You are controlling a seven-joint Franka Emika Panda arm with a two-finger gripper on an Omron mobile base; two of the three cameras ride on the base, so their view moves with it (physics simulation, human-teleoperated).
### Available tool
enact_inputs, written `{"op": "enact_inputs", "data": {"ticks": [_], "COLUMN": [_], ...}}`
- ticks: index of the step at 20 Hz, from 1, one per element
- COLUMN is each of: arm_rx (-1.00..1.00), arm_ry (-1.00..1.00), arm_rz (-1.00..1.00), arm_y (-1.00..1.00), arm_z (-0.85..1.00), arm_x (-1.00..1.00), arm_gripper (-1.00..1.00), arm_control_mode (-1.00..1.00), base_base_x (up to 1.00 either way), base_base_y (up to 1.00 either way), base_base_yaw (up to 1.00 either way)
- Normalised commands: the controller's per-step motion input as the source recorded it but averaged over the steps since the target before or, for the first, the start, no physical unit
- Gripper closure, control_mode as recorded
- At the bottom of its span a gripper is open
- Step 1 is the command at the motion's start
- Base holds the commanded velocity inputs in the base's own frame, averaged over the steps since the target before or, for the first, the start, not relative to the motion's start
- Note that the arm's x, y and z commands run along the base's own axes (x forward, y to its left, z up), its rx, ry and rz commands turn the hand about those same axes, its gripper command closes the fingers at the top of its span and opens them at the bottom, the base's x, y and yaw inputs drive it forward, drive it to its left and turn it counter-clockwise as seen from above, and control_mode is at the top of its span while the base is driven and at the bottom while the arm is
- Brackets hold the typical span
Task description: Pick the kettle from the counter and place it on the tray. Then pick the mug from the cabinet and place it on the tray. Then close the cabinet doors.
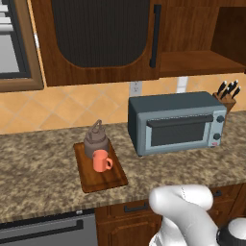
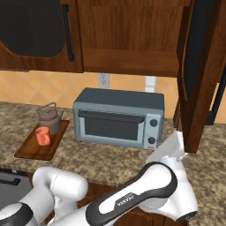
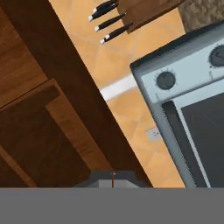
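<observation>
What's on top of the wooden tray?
The tray holds two things: the kettle at the back and the orange mug in front of it. The mug hides the kettle's lower front, so whether they touch cannot be told.

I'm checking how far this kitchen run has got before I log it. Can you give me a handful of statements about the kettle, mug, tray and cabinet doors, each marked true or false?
1. The kettle stands on the tray. True.
2. The mug is on the cabinet shelf. False: it stands on the tray, in front of the kettle in the left base view.
3. Both cabinet doors are closed. False: the left door is shut, but the right door stands open, leaving the shelf exposed.
4. The toaster oven sits on the counter to the right of the tray. True.
5. The knife block is on the tray. False: it stands by the wall behind the toaster oven.
</observation>
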Motion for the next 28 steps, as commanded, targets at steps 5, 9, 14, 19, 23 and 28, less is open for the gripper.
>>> {"op": "enact_inputs", "data": {"ticks": [5, 9, 14, 19, 23, 28], "arm_rx": [0.13, 0.19, 0.23, 0.2, 0.15, 0.16], "arm_ry": [-0.3, -0.44, -0.17, -0.04, 0.0, -0.16], "arm_rz": [-0.01, 0.0, 0.0, 0.0, 0.0, 0.0], "arm_y": [-0.52, -0.26, -0.3, -0.32, -0.31, -0.18], "arm_z": [0.02, 0.19, 0.3, 0.53, 0.09, -0.01], "arm_x": [0.08, 0.01, 0.11, 0.18, 0.26, 0.3], "arm_gripper": [1.0, 1.0, 1.0, 1.0, 1.0, 1.0], "arm_control_mode": [-1.0, -1.0, -1.0, -1.0, -1.0, -1.0], "base_base_x": [0.0, 0.0, 0.0, 0.0, 0.0, 0.0], "base_base_y": [0.0, 0.0, 0.0, 0.0, 0.0, 0.0], "base_base_yaw": [0.0, 0.0, 0.0, 0.0, 0.0, 0.0]}}
